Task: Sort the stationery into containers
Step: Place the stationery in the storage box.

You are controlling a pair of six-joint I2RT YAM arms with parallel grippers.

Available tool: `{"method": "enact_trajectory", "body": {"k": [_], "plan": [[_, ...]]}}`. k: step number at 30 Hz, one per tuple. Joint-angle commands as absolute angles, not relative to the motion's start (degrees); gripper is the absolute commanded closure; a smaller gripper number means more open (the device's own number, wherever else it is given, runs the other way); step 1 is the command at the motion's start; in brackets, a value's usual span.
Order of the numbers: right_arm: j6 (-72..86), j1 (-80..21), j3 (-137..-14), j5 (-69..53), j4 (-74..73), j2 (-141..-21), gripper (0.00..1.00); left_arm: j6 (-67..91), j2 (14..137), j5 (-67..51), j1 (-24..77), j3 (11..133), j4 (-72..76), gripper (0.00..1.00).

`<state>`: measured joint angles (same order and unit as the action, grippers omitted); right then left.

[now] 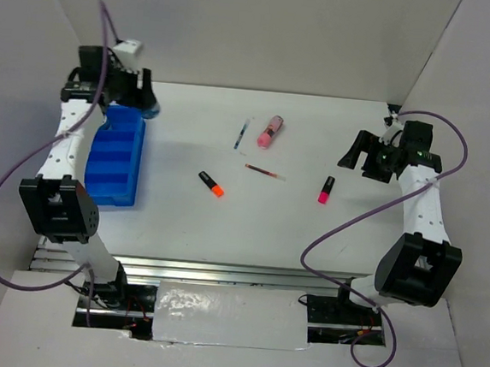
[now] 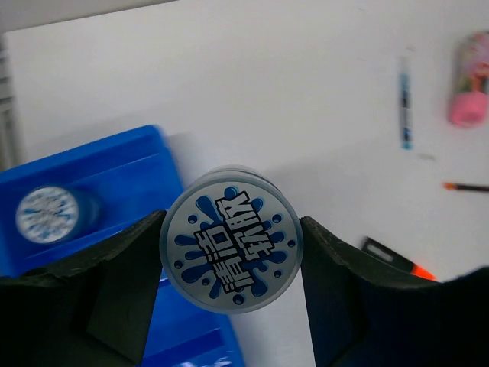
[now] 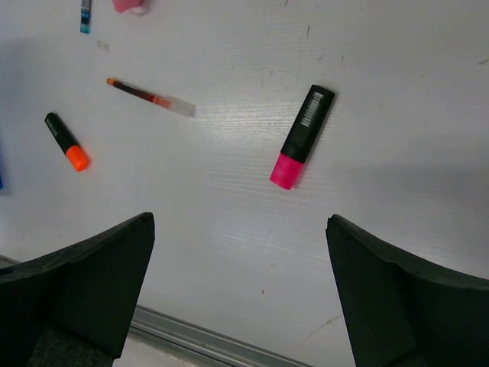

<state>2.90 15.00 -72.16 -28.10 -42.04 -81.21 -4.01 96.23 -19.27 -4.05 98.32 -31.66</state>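
I am pinching a blue-white lidded jar [image 2: 231, 238] in my left gripper [image 2: 233, 256], holding it over the rim of the blue tray [image 2: 99, 164] by the desk's left edge; a second lidded jar [image 2: 47, 215] is lying in one compartment. My right gripper [image 3: 241, 283] is hanging spread wide near the black-pink highlighter [image 3: 302, 136] by the desk's right edge.
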Motion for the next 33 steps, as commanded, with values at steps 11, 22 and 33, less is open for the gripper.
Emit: {"method": "enact_trajectory", "body": {"k": [11,22,33], "plan": [[2.11,13.18,-73.48,-27.51,-42.28,-82.18,0.0,-3.6,114.96,-13.63,-18.72,115.58,-31.56,0.97],[1.93,13.1,-73.74,-27.16,-42.89,-82.53,0.0,-3.51,120.23,-11.6,-17.49,114.0,-26.55,0.98],[1.85,13.18,-73.92,-26.89,-43.15,-82.88,0.0,-4.13,124.27,-8.7,-15.47,115.83,-25.22,0.97]]}}
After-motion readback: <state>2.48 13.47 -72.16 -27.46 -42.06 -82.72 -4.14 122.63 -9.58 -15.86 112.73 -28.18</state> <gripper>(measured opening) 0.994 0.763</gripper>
